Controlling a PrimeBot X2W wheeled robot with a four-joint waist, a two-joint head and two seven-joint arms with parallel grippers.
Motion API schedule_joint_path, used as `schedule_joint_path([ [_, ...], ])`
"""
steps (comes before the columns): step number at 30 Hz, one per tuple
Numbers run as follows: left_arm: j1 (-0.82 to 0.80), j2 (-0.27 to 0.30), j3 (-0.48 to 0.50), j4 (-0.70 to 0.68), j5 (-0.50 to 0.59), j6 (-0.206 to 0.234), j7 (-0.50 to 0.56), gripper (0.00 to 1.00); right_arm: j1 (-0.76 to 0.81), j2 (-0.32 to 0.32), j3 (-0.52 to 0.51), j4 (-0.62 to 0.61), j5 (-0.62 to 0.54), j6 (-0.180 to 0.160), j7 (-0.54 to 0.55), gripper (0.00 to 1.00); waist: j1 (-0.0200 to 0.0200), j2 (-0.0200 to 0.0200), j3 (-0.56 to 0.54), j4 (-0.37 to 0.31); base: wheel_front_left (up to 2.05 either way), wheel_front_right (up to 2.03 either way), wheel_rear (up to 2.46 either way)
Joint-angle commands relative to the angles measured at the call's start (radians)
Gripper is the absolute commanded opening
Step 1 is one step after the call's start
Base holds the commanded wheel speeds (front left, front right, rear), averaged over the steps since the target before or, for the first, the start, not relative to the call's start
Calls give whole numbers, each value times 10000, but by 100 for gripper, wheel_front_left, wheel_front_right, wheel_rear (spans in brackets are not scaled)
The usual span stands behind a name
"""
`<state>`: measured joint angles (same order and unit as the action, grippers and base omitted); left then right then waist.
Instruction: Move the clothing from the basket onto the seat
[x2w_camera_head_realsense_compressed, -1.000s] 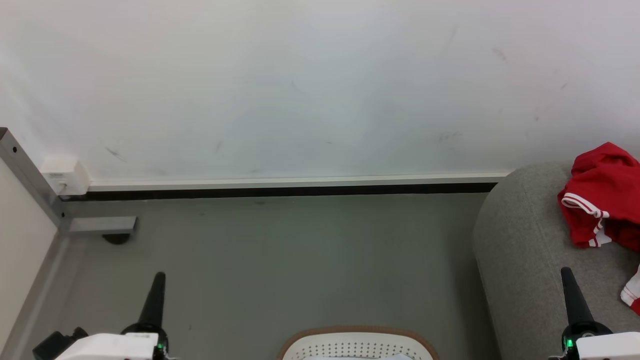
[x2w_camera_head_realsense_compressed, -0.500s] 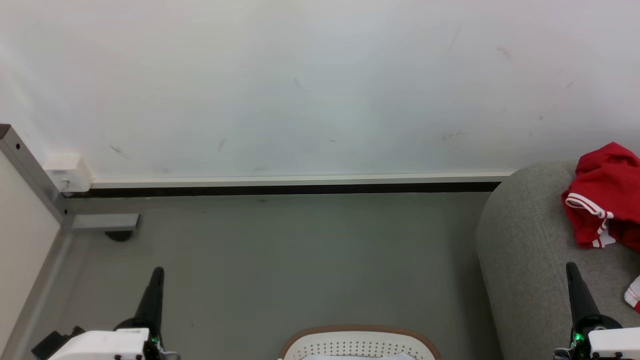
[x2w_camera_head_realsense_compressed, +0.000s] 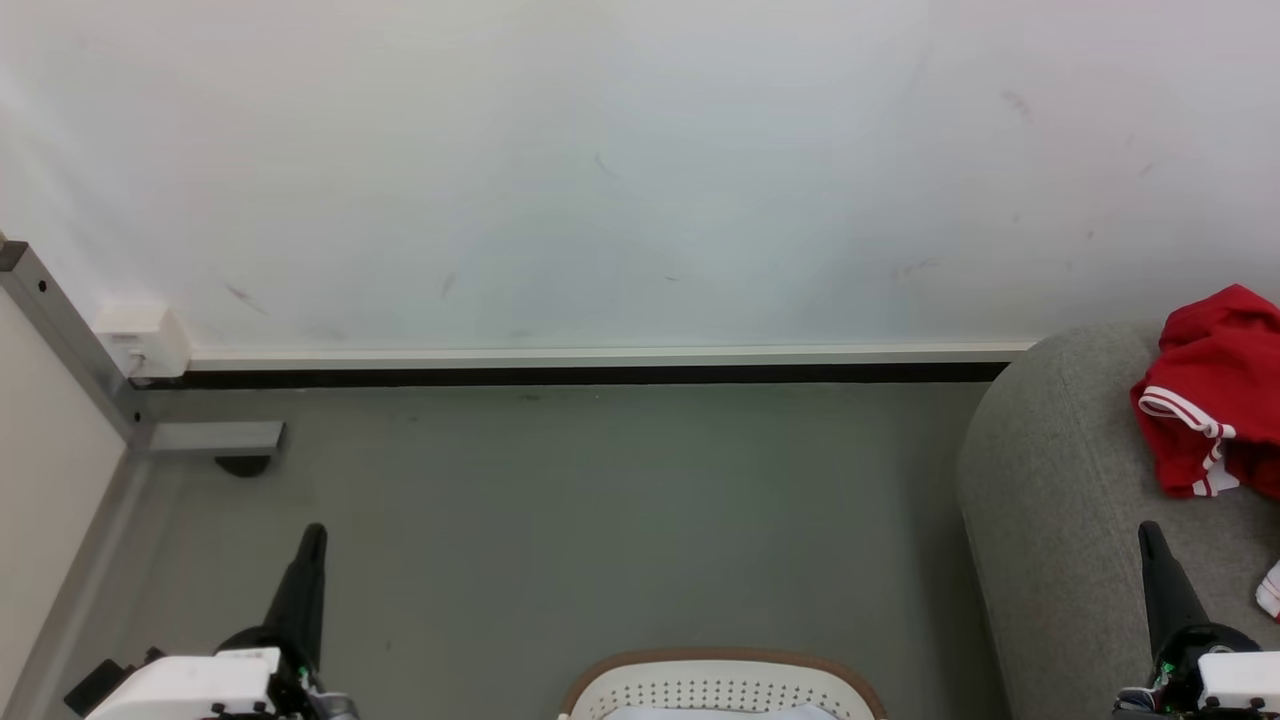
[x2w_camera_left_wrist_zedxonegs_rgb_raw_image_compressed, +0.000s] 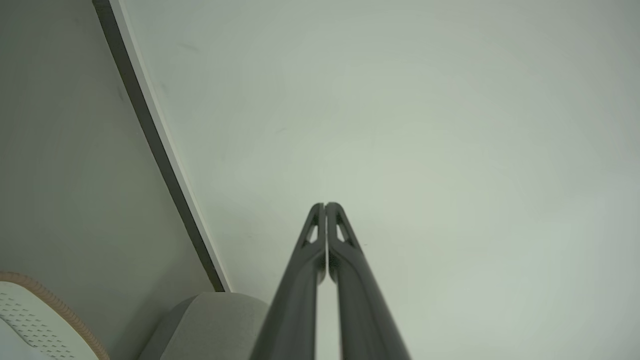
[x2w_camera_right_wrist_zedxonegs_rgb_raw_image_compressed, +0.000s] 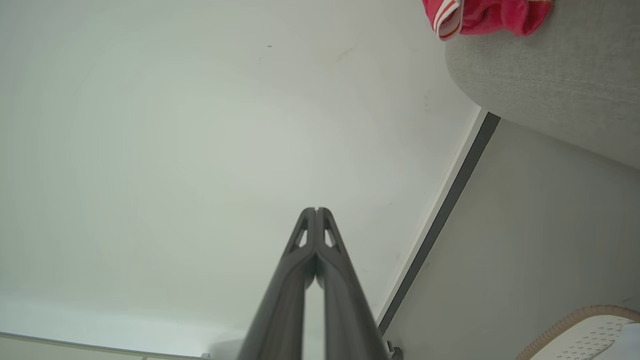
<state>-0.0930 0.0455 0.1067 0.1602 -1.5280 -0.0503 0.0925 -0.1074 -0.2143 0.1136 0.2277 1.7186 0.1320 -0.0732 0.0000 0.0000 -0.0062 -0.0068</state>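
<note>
White wall (x2w_camera_head_realsense_compressed: 640, 150) and grey floor (x2w_camera_head_realsense_compressed: 560, 500) ahead. Fingers pinched together and holding nothing on both left gripper (x2w_camera_head_realsense_compressed: 312, 535) and right gripper (x2w_camera_head_realsense_compressed: 1148, 532). Red clothing (x2w_camera_head_realsense_compressed: 1210, 390) lies on the seat (x2w_camera_head_realsense_compressed: 1050, 480), ahead of the right gripper and to its outer side. A red-white scrap lies just right of its tip. The basket (x2w_camera_head_realsense_compressed: 720, 657) sits between the two grippers, behind their tips. Something pale is inside, cropped, can't tell what. Judging partly done at least; basket contents need checking.
</note>
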Motion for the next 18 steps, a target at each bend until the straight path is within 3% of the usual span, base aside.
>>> schedule_joint_path([
  [1, -95, 80, 51, -43, -173, 38, 39, 0, -158, -71, -4, -22, 186, -22, -52, 0, 0, 0, 2, 4, 0, 0, 0],
  [18, -135, 80, 118, -101, -900, 69, 239, 0, -191, -379, 296, -91, 1267, -24, -199, 0, 0, 0, 43, 65, 0, 0, 0],
])
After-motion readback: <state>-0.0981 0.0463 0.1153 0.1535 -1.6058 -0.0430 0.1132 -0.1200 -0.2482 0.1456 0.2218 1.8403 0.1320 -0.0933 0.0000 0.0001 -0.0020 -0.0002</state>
